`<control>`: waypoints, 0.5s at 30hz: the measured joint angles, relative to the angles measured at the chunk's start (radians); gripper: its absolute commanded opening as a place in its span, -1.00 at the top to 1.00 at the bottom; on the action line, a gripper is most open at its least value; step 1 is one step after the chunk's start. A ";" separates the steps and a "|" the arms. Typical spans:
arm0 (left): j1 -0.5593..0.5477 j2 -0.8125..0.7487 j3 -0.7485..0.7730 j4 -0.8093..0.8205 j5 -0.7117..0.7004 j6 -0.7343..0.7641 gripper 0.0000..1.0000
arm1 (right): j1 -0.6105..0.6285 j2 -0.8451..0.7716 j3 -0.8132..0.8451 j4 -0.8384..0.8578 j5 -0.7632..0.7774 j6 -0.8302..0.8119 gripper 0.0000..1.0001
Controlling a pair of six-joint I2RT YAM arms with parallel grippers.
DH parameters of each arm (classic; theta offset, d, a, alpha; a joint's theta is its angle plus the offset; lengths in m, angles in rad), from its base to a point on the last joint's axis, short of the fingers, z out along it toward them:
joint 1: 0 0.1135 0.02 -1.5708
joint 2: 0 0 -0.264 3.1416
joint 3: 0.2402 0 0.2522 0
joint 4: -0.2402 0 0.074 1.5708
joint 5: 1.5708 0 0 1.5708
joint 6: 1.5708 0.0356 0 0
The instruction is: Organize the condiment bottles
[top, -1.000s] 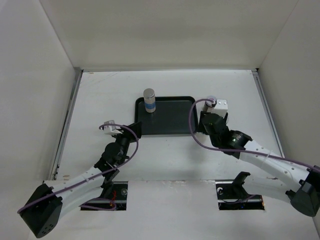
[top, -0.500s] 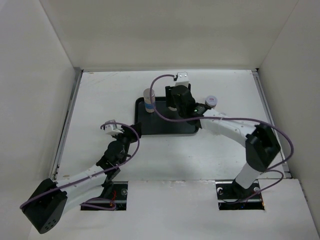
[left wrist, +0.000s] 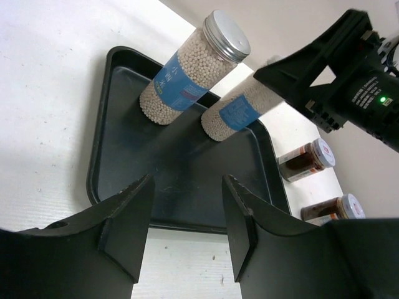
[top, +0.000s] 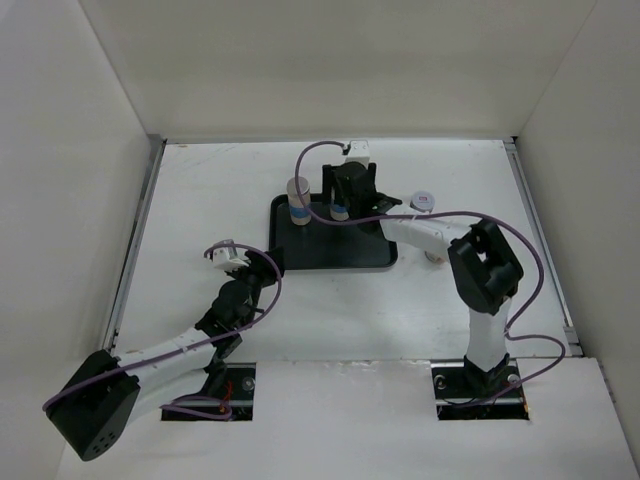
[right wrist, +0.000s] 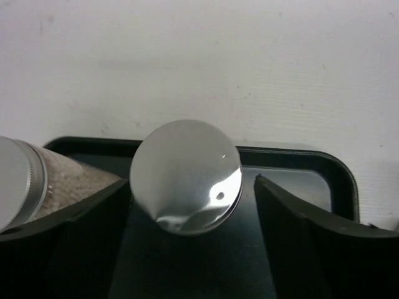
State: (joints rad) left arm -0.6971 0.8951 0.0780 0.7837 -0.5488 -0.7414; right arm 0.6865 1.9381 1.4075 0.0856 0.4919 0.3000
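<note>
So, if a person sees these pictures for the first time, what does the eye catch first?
Probably the black tray at the middle of the table, with two tall pale bottles standing side by side along its far edge. The right claw straddles the second bottle, its fingers open on either side of the shiny cap. Two dark jars wait on the table right of the tray.

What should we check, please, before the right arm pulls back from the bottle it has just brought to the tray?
1. Second tall bottle standing on the black tray: ok.
2. Right gripper fingers clear of its cap: cannot tell; they sit close either side.
3. First tall bottle upright beside it: ok.
4. Two dark jars on the tray: not ok, both on the table.
5. Left gripper clear of the tray: ok, empty.
</note>
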 measured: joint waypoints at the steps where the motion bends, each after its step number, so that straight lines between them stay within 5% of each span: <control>1: 0.000 0.001 0.000 0.000 0.000 -0.001 0.09 | 0.000 -0.001 0.000 0.011 -0.003 0.005 -0.92; 9: -0.004 0.020 0.000 0.008 0.003 -0.005 0.08 | -0.034 -0.189 -0.123 0.038 -0.021 0.012 -1.00; 15: -0.005 0.023 0.000 0.009 0.006 -0.008 0.05 | -0.193 -0.423 -0.285 0.055 -0.013 0.014 -1.00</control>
State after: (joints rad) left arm -0.7017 0.9176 0.0780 0.7929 -0.5430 -0.7490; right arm 0.4931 1.5154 1.1221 0.1406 0.4793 0.3145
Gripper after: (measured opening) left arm 0.468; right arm 0.999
